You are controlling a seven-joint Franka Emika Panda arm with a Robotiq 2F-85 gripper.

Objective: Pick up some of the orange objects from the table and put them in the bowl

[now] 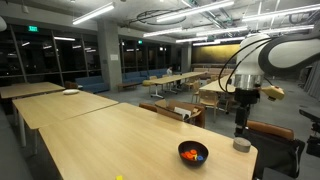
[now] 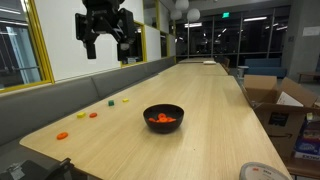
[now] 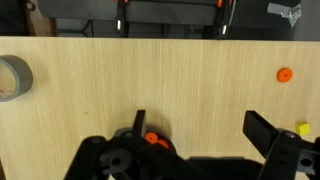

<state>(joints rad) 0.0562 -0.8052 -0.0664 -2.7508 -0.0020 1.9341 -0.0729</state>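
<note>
Clearly the gripper (image 2: 105, 38) hangs spread wide and empty at the upper left of the frame, high above the table (image 2: 215, 110). Orange objects (image 2: 62, 135) lie lower left, apart from the bowl (image 2: 164, 117). Being tiny and probably flat, they could slip out as the fingers close.

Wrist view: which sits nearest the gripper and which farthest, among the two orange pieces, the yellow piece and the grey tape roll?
1. Lower orange piece, beside one finger of the gripper.
2. Yellow piece at the right edge and upper orange piece at upper right: too close to call.
3. Grey tape roll, far left edge.
</note>
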